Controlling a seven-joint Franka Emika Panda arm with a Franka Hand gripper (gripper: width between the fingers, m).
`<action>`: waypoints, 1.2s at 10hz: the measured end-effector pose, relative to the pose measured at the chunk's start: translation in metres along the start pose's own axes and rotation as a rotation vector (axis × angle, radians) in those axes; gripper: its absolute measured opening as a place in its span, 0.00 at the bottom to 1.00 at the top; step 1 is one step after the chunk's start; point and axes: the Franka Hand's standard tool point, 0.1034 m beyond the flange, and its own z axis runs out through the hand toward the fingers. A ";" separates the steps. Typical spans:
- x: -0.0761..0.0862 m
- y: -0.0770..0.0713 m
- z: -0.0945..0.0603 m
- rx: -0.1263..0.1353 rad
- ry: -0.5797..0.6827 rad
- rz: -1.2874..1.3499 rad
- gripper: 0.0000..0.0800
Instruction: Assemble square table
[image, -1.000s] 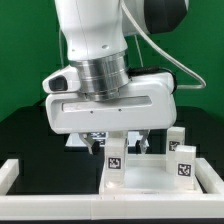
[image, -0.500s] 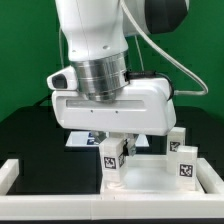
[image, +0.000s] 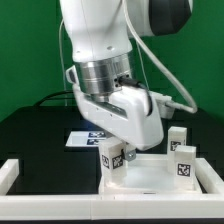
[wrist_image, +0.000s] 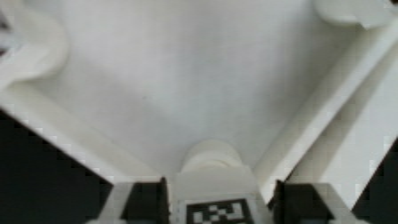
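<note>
The square table's top is a white slab (image: 152, 176) lying at the front of the exterior view, and it fills most of the wrist view (wrist_image: 196, 80). A short white leg (image: 113, 157) with a black-white tag stands upright at the slab's near corner on the exterior view's left. My gripper (image: 113, 163) is shut on this leg, its hand turned at an angle. In the wrist view the tagged leg (wrist_image: 219, 192) sits between the two fingers (wrist_image: 144, 205) of the gripper (wrist_image: 221, 209). Two more tagged legs (image: 183, 159) (image: 176, 136) stand upright on the exterior view's right.
The marker board (image: 80, 138) lies on the black table behind the arm. A long white L-shaped rail (image: 22, 170) runs along the front and the exterior view's left. A white cable (image: 178, 78) hangs beside the arm.
The jaws closed onto the leg at the slab's corner. The hand has since turned about its own axis, with the leg still between the fingers.
</note>
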 end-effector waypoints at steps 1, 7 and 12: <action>-0.002 -0.005 0.001 0.019 -0.011 0.101 0.36; 0.000 -0.008 0.001 0.074 0.032 -0.207 0.71; 0.004 -0.004 0.001 0.049 0.075 -0.671 0.81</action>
